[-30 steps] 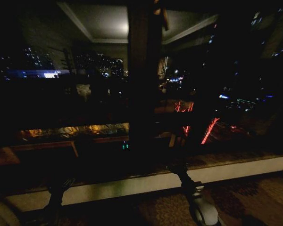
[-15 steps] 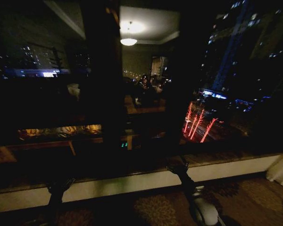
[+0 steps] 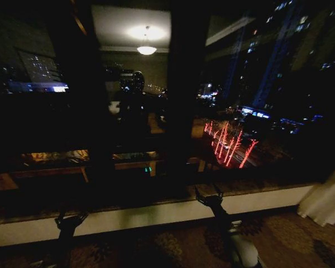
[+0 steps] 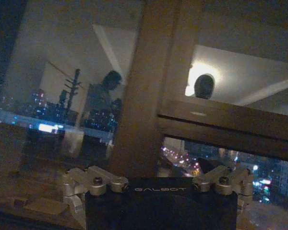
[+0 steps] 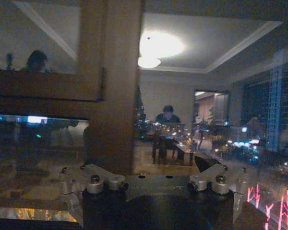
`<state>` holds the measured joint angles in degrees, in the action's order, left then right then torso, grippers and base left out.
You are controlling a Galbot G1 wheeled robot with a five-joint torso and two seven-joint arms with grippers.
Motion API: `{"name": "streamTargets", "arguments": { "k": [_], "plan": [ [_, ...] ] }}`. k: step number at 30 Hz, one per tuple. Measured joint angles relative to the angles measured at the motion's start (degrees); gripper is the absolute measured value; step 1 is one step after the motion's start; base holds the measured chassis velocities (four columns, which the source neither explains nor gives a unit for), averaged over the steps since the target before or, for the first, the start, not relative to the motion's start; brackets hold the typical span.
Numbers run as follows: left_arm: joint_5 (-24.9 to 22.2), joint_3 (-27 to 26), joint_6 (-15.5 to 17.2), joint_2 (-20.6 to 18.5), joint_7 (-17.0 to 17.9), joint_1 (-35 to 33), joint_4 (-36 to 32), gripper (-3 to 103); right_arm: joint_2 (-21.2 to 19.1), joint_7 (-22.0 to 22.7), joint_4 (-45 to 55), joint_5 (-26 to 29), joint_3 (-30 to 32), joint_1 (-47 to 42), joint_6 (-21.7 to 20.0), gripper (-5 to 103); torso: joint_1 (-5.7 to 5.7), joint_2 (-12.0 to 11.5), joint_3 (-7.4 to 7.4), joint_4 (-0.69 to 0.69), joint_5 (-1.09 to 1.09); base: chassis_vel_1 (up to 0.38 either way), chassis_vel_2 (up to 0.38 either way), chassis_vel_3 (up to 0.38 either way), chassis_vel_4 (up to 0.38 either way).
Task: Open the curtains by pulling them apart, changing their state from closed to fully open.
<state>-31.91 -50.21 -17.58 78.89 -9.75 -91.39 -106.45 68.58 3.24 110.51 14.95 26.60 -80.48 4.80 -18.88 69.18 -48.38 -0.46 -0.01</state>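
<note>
A bunched edge of the off-white curtains hangs at the far right of the head view, down to the carpet. The dark window glass in front of me stands uncovered, with city lights and the room's reflection in it. My left gripper is low at the left, in front of the white ledge, open and holding nothing. My right gripper sits a little higher near the middle, also open and empty, well to the left of the curtain. Both wrist views look past the spread jaws of the left gripper and right gripper at the window.
A dark wooden window post rises straight ahead, seen closer in the wrist views. A white ledge runs along the window's foot. Patterned carpet covers the floor before it.
The head camera has moved to the right, so the window posts have slid left and more of the curtain shows at the lower right. Both arms keep their places.
</note>
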Motion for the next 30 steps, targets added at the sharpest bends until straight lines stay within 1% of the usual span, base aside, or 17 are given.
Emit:
{"name": "streamTargets", "arguments": {
  "k": [1,3,8,12,14,18,20,23,30],
  "plan": [
    [0.0,0.01,0.0,0.0,0.0,0.0,0.0,100,0.0,0.0,0.0,0.0,0.0,0.0,0.0,100,0.0,0.0,0.0,0.0,-0.02,-0.298,-0.348,0.342,0.351],
    [0.0,0.01,0.0,0.01,-0.01,0.0,0.0,100,0.0,0.0,0.0,0.0,0.01,0.0,0.0,100,0.01,0.0,0.0,0.0,0.03,-0.281,-0.236,0.272,0.241],
    [0.01,0.02,0.0,0.01,-0.02,0.0,-0.01,100,-0.01,0.01,-0.01,0.0,0.02,0.0,0.0,100,0.0,0.0,0.0,-0.01,0.04,-0.116,-0.161,0.146,0.141],
    [0.01,0.02,0.0,-0.01,-0.03,0.0,-0.01,100,0.0,0.01,-0.01,0.0,0.0,0.0,0.0,100,0.01,0.0,0.0,-0.01,0.01,-0.018,-0.01,-0.006,-0.038],
    [0.01,-0.01,0.01,-0.02,0.0,0.0,0.0,100,0.01,0.0,0.0,0.0,-0.02,0.0,0.0,100,0.0,0.0,0.0,0.03,-0.06,0.034,0.056,-0.036,-0.05],
    [0.0,-0.03,0.0,-0.03,0.01,0.0,0.0,100,0.02,-0.01,0.0,0.0,-0.02,0.0,0.0,100,0.0,0.0,0.0,0.02,0.0,0.046,0.058,-0.04,-0.061],
    [0.0,-0.03,0.01,-0.03,0.01,0.0,0.0,100,0.02,-0.01,0.0,0.0,-0.02,0.0,0.0,100,0.0,0.0,0.0,0.01,-0.01,0.0,0.0,0.0,0.0],
    [0.0,-0.02,0.0,-0.02,0.01,0.0,0.0,100,0.01,-0.01,0.0,0.0,-0.02,0.0,0.0,100,-0.01,-0.01,0.0,0.0,0.03,-0.008,-0.05,0.016,0.073],
    [0.0,0.0,0.01,-0.01,0.0,0.01,0.0,100,0.0,0.0,0.0,0.0,-0.01,0.0,0.0,100,-0.01,-0.01,0.0,0.0,0.0,0.004,-0.177,-0.014,0.178]
  ]
}}
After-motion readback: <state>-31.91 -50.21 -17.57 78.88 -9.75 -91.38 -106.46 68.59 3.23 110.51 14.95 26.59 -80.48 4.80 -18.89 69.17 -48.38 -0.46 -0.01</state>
